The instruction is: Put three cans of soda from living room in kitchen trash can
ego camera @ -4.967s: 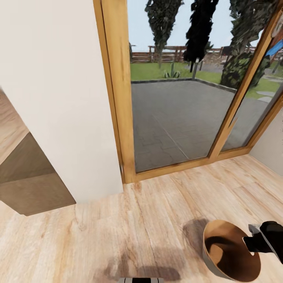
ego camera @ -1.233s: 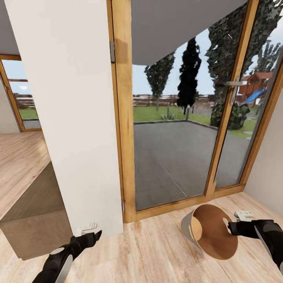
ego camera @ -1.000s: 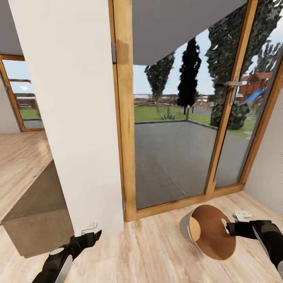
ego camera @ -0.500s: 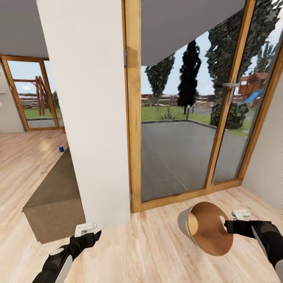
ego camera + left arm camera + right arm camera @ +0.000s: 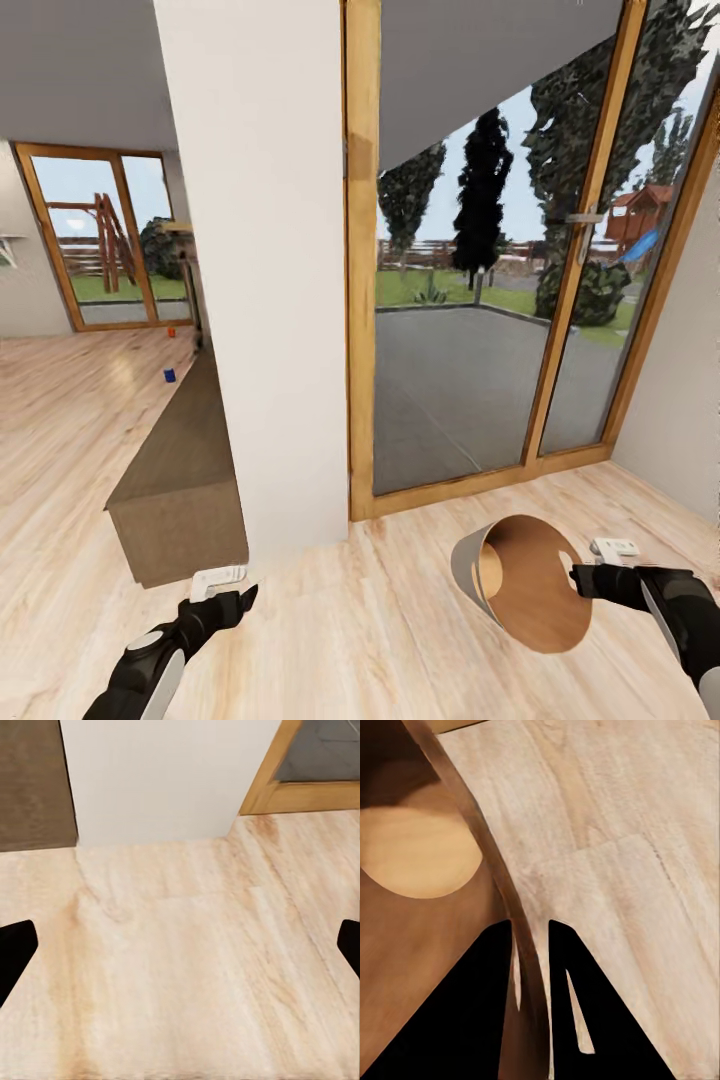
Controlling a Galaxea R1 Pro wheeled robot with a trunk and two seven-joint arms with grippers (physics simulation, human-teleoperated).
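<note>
Left gripper (image 5: pixel 243 598) hangs low with jaws spread; right gripper (image 5: pixel 578 578) has jaws pinched close together.

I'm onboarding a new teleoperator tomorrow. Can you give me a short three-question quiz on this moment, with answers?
1. True or false: the right gripper is clamped on the rim of the round grey bin with the wood-coloured inside.
2. How does the left gripper stand? A) open, holding nothing B) shut on a can C) shut on the bin
3. Fill in: far off on the wooden floor of the room at the left stand a small dark blue can and a small ______ can.

Key: 1 true (the right wrist view shows the fingers either side of the bin's wall); 2 A; 3 orange.
</note>
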